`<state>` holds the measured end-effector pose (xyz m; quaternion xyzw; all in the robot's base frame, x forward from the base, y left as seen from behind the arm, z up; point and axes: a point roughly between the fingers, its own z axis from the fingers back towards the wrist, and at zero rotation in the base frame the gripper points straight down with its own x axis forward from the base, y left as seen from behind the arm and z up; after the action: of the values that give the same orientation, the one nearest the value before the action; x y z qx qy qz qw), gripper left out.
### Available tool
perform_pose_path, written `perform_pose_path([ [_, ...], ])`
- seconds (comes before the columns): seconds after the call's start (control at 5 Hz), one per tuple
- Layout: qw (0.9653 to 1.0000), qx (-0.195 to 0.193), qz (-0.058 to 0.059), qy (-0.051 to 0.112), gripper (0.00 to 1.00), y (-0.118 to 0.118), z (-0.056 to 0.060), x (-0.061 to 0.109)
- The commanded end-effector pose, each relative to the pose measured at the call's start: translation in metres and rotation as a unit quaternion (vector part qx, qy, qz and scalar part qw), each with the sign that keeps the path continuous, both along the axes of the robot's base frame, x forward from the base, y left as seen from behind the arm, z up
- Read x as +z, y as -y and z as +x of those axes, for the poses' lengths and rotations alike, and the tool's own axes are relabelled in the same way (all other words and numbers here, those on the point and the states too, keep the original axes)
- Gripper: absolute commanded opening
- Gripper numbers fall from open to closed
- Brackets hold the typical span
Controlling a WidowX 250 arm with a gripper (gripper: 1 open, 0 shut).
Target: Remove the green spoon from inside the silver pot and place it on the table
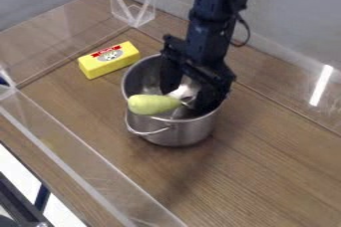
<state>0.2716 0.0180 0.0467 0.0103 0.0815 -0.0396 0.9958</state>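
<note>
My tool (194, 80) points straight down into the silver pot (170, 123), a shiny round steel pot standing near the middle of the brown wood-grain surface (266, 171). The jaws stand wide apart, and I have hold of nothing. One finger is low near the pot's far left wall, the other near its right side.

The green spoon (152, 102) lies inside the pot, its thick yellow-green handle slanting toward the pot's left rim and its small grey metal end toward the pot's middle, just beside my lower finger (whether the finger touches the metal end I cannot tell from this view).

To the left of the pot, apart from it, a yellow rectangular block with a red mark (107, 61) lies flat on the surface. Clear plastic walls (80, 186) edge the surface.

By my judgement the task is in its early part: the tool is down in the pot, but the spoon is not yet gripped. Left to do: close on the spoon, lift it clear of the rim, carry it sideways and set it down on bare wood
</note>
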Motion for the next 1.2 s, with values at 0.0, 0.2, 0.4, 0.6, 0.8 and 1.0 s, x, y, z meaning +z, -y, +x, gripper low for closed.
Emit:
perform_pose_path([
  [0.0, 1.0, 0.008, 0.003, 0.003, 0.0, -0.007, 0.0016, -0.005],
  [0.2, 1.0, 0.006, 0.003, 0.002, 0.0, -0.0078, 0.001, -0.009],
  [0.4, 1.0, 0.004, 0.004, 0.004, 0.0, -0.0083, 0.0002, -0.0097],
  [0.6, 1.0, 0.001, 0.005, 0.005, 0.0, -0.0087, -0.0007, -0.0101],
  [0.8, 1.0, -0.001, 0.006, 0.006, 0.0, -0.0092, -0.0016, -0.0107],
  [1.0, 0.9999, -0.004, 0.007, 0.008, 0.0, -0.0096, -0.0024, -0.0112],
])
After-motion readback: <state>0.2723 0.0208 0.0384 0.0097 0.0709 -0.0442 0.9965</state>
